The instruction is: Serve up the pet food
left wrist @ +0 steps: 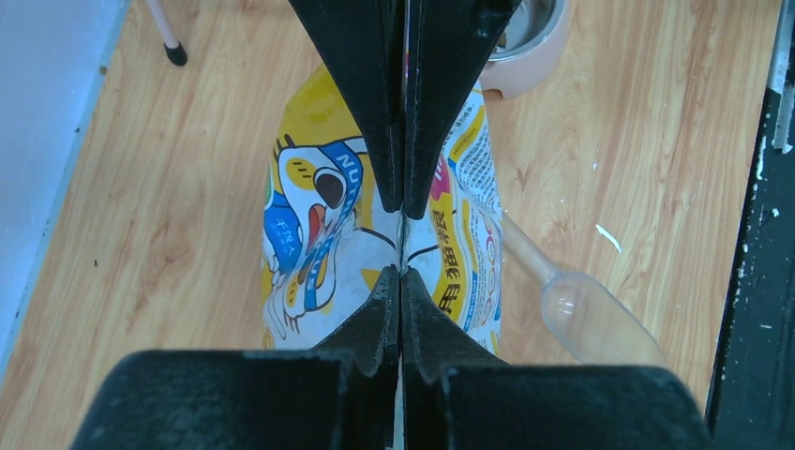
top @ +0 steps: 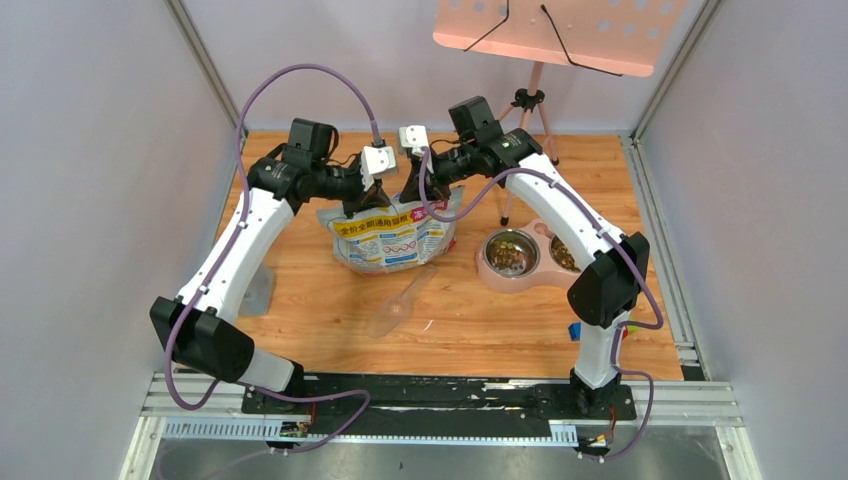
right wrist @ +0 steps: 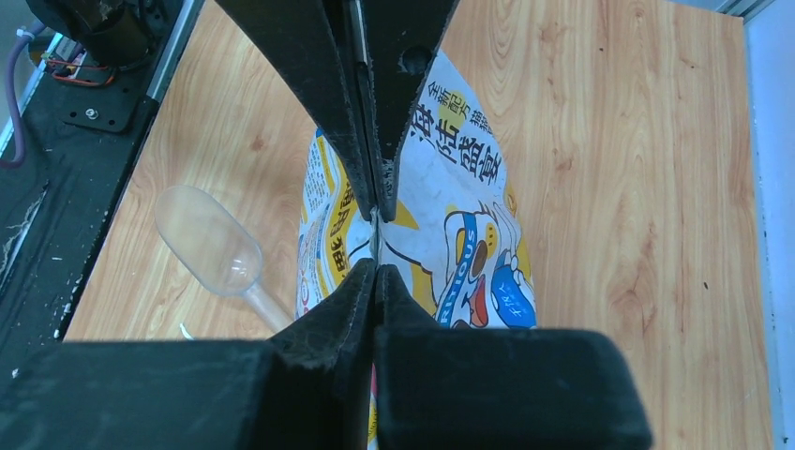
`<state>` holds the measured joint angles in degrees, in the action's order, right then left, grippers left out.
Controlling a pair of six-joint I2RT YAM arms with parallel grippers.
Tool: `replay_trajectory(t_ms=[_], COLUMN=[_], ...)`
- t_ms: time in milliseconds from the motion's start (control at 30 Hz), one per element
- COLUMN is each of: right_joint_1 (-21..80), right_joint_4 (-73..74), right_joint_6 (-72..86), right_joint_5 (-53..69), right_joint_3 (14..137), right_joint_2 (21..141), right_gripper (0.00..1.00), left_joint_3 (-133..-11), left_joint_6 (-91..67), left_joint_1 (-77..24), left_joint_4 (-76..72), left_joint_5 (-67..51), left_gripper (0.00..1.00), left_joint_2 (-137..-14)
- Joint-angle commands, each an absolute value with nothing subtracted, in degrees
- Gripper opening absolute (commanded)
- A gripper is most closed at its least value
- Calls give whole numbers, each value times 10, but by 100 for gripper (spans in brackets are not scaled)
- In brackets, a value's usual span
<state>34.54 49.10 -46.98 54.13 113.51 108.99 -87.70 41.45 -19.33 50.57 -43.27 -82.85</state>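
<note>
Left gripper (left wrist: 403, 242) and right gripper (right wrist: 375, 239) each clamp the top edge of the bag (top: 395, 240); pet food (top: 510, 254), a shapeless heap, fills the pink double bowl (top: 490, 272) just right, with worktop (top: 320, 300) open near-left

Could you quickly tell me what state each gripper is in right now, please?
The left gripper is closed, pinching the top edge of the printed bag.
The right gripper is closed too, pinching the same edge.
</note>
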Motion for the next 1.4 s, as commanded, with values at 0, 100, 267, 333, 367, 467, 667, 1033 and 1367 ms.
replay_trajectory(t_ms=[0,100,267,333,367,467,667,1033,1367], right_joint_1=[350,349,350,348,348,344,342,313,269], right_joint_4=[477,473,474,474,474,474,470,479,494], right_joint_6=[-457,-451,-483,-491,-493,-483,-456,-456,-467], right_joint_5=[552,547,524,517,516,527,546,503,517], right_joint_3=[1129,1120,1085,1081,1082,1091,1110,1089,1062], right_joint_2=[1081,1077,1062,1060,1061,1066,1077,1050,1027], right_gripper=[0,8,28,16,6,0,0,38,0], left_joint_3=[-897,-897,-896,-896,-895,-891,-863,-855,-851], left_joint_6=[398,402,403,403,403,399,339,361,373], left_joint_1=[-196,-196,-196,-196,-196,-196,-199,-216,-216], left_joint_4=[461,461,461,462,461,456,404,401,404], left_joint_5=[-458,-458,-455,-454,-453,-453,-488,-474,-460], left_gripper=[0,0,0,0,0,0,33,36,10], left_joint_2=[-832,-831,-828,-828,-827,-826,-818,-831,-837])
